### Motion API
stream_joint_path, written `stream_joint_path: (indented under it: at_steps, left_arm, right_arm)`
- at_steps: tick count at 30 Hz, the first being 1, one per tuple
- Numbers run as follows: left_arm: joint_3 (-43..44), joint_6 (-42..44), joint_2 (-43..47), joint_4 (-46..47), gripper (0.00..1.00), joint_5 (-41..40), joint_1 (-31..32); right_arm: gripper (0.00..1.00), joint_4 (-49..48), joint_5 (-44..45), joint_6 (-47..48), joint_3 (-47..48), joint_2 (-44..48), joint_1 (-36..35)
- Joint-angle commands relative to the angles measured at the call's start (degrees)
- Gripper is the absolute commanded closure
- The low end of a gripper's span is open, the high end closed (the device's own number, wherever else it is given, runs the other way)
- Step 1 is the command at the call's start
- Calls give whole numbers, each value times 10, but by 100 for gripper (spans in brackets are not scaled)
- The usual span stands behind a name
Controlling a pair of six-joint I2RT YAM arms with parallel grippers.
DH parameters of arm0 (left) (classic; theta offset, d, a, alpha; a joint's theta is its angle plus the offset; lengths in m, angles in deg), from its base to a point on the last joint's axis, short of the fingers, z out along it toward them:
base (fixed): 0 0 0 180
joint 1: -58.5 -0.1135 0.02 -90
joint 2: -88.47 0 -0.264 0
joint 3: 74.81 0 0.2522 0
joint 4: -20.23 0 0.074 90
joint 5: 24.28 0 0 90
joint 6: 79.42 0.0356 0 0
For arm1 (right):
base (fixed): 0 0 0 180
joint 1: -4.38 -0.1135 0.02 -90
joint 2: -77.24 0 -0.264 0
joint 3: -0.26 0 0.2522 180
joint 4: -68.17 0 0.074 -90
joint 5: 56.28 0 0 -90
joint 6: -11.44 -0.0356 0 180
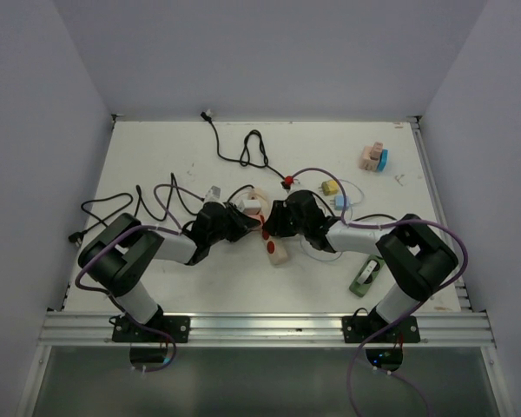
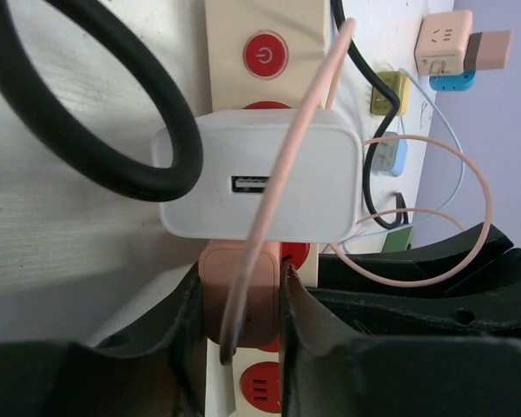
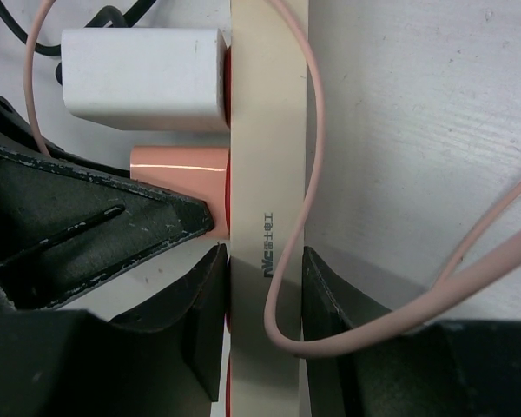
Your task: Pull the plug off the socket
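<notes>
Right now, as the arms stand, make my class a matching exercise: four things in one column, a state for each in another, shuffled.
Things:
1 pink plug
2 power strip
3 white charger
4 black cable

States:
A gripped by the right claw
B curved in a loop
C gripped by the left claw
D plugged in, ungripped, USB port empty

Pairs: 1-C, 2-A, 3-D, 4-B

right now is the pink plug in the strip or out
In: the pink plug sits flush against the power strip, left gripper clamped on it.
</notes>
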Motion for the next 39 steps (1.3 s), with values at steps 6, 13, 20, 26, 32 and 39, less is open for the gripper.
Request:
stream_joint_path:
  at_steps: [6,13,20,26,32,39]
  left_arm:
    - [-26,-8,12,74,100,-19,0]
    - [-39,-11,22,100,100,-26,1]
    - [-51,-15,32,135,100,-22,0]
    - [-62,-11,60,131,100,-19,1]
    - [-89,-17,130,75,100,-21,1]
    - [-85,-19,218,-36,100,-21,-15]
  right_arm:
    - [39,-24,-43,-12,-4,3,-8]
    - [29,6,-55,-26,3,-15,-15]
    - [47,41,-44,-19,20,-46,-18]
    - [100,75,3,-12,30,-47,-18]
    - [100,142,85,-16,42,-40,-3]
    - [100,181,135,-13,34,-27,34]
